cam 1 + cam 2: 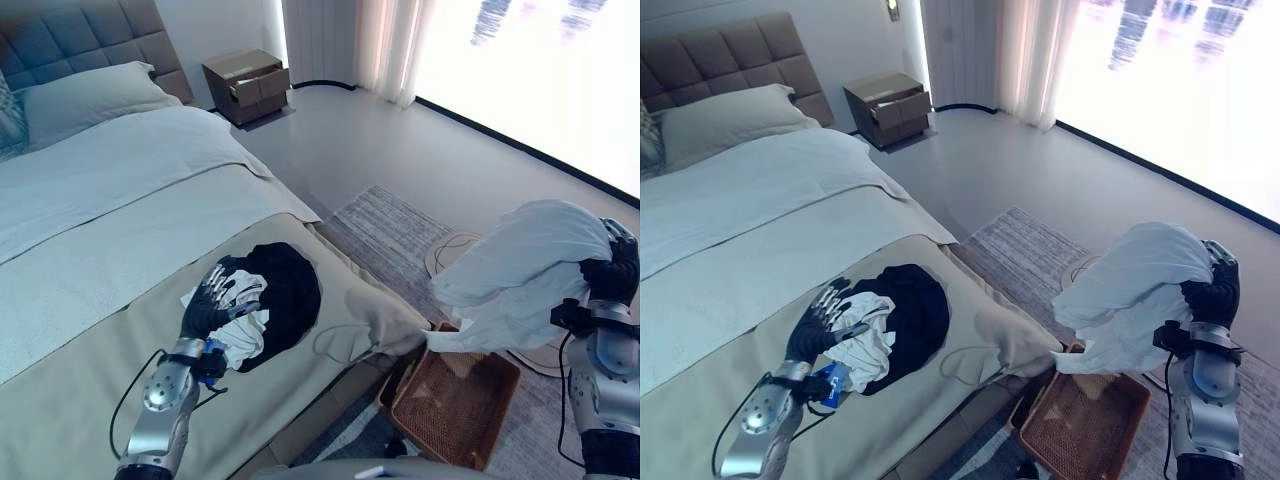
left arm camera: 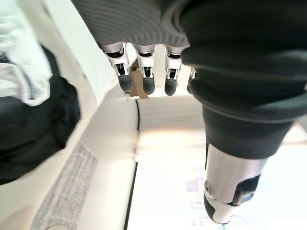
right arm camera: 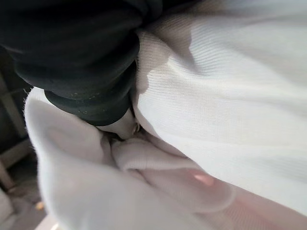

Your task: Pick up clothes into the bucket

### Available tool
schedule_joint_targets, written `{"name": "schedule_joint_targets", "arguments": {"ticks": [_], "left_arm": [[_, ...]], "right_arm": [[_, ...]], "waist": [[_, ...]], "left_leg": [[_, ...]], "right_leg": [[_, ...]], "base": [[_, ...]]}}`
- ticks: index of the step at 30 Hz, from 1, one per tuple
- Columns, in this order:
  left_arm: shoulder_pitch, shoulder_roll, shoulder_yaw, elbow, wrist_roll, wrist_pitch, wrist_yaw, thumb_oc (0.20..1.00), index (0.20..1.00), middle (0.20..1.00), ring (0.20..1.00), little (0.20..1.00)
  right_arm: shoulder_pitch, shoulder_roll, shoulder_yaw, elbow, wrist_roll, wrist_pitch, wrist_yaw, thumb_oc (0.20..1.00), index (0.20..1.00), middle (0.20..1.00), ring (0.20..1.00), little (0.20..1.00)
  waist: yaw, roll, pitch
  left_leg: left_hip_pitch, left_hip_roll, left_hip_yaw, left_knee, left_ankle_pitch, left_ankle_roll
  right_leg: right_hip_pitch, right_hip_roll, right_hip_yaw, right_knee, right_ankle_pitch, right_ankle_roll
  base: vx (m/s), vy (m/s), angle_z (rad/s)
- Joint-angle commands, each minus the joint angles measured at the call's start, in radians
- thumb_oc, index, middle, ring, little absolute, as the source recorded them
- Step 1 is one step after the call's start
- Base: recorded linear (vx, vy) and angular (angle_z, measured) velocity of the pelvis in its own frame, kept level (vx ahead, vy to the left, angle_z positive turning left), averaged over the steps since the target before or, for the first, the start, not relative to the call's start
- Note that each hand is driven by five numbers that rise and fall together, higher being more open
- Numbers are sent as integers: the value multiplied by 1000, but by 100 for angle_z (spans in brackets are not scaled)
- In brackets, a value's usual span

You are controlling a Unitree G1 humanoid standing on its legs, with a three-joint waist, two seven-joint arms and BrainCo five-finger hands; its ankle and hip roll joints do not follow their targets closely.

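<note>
1. A white garment (image 1: 520, 270) is held up by the right hand (image 1: 612, 268), fingers buried in cloth, above the basket (image 1: 455, 400); grip cannot be told.
2. Release into the basket is called for next.
3. The left hand (image 1: 215, 295), fingers straight, hovers above the clothes (image 1: 285, 290) on the bed (image 1: 90, 250).

No text, label or number can be read anywhere here.

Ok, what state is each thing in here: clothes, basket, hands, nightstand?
White garment: lifted, bunched in the right hand, hanging above the basket.
Wicker basket: on the floor beside the bed, holding no clothes.
Black and white clothes: piled on the bed.
Left hand: open, over the pile.
Nightstand: drawer partly open.
</note>
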Motion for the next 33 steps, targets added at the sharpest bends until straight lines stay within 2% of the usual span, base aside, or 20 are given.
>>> {"name": "schedule_joint_targets", "arguments": {"ticks": [1, 8, 13, 18, 20, 21, 22, 23, 27, 29, 31, 33], "left_arm": [[11, 17, 91, -79, -70, -81, -14, 1000, 1000, 1000, 1000, 1000], [19, -52, 185, -151, -103, -134, 47, 1000, 1000, 1000, 1000, 1000], [-5, -91, 203, -204, -119, -176, 102, 1000, 1000, 1000, 1000, 1000], [-41, -79, 191, -235, -124, -210, 135, 1000, 1000, 1000, 1000, 1000], [-69, -54, 165, -245, -126, -228, 153, 1000, 1000, 1000, 1000, 1000], [-72, -53, 166, -244, -126, -229, 153, 1000, 1000, 1000, 1000, 1000], [-89, -43, 144, -253, -146, -239, 161, 1000, 1000, 1000, 1000, 1000], [-96, -37, 134, -256, -149, -244, 165, 1000, 1000, 1000, 1000, 1000], [-105, -20, 93, -275, -152, -253, 176, 1000, 1000, 1000, 1000, 1000], [-101, -3, 65, -288, -164, -255, 185, 1000, 1000, 1000, 1000, 1000], [-98, -1, 53, -288, -167, -257, 189, 1000, 1000, 1000, 1000, 1000], [-78, 6, 25, -292, -170, -255, 193, 1000, 1000, 1000, 1000, 1000]], "right_arm": [[-43, -70, -52, -26, -10, -76, -7, 200, 200, 200, 200, 200], [17, -26, -43, 16, -99, -54, -14, 200, 200, 200, 200, 200], [-1, 22, -14, 151, -105, -57, -63, 200, 200, 200, 200, 200], [-56, 22, 17, 256, -112, -61, -115, 200, 200, 200, 200, 200], [-103, 17, 46, 302, -100, -66, -138, 200, 200, 200, 200, 200], [-107, 17, 46, 306, -99, -67, -138, 200, 200, 200, 200, 200], [-139, 11, 66, 329, -97, -68, -159, 200, 200, 200, 200, 200], [-158, 6, 74, 365, -93, -69, -172, 200, 200, 200, 200, 200], [-220, -12, 89, 461, -64, -77, -214, 200, 200, 200, 200, 200], [-268, -37, 107, 507, -60, -71, -249, 200, 200, 200, 200, 200], [-289, -49, 117, 535, -55, -71, -258, 200, 200, 200, 200, 200], [-334, -78, 133, 598, -40, -67, -273, 200, 200, 200, 200, 200]], "waist": [[-11, -38, -22], [-14, -24, 48], [-15, -22, 107], [-19, -12, 177], [-17, -8, 226], [-17, -8, 226], [-15, -4, 260], [-14, -3, 269], [-12, 7, 278], [-6, 14, 283], [-2, 17, 278], [6, 25, 282]], "left_leg": [[-66, 1, -5, 73, -36, 28], [-95, -8, -4, 125, -52, 33], [-112, -5, -10, 150, -57, 31], [-157, -10, -16, 176, -54, 31], [-221, -8, -22, 218, -54, 33], [-228, -7, -22, 224, -56, 33], [-289, -4, -30, 272, -58, 34], [-328, -4, -35, 305, -62, 35], [-452, -7, -51, 404, -81, 36], [-562, -2, -57, 503, -109, 36], [-599, 2, -57, 551, -133, 38], [-691, 8, -59, 644, -163, 43]], "right_leg": [[-75, -50, 19, 113, 17, 36], [-105, -70, 17, 174, -9, 35], [-117, -76, 8, 201, -17, 28], [-175, -83, 15, 240, -17, 26], [-236, -94, 20, 285, -21, 21], [-242, -95, 21, 290, -22, 20], [-297, -105, 26, 331, -25, 16], [-328, -109, 25, 357, -30, 14], [-427, -114, 30, 434, -51, 3], [-530, -111, 46, 523, -79, -7], [-565, -109, 56, 565, -99, -12], [-655, -111, 68, 651, -124, -18]], "base": [[0, 0, 0], [-28, 3, -5], [-37, -17, 1], [-123, 3, 1], [-199, -8, 0], [-194, -26, 5], [-189, -33, 6], [-188, -32, 7], [-120, -29, 16], [-82, -24, 12], [-16, -8, 3], [-58, -11, -8]]}}
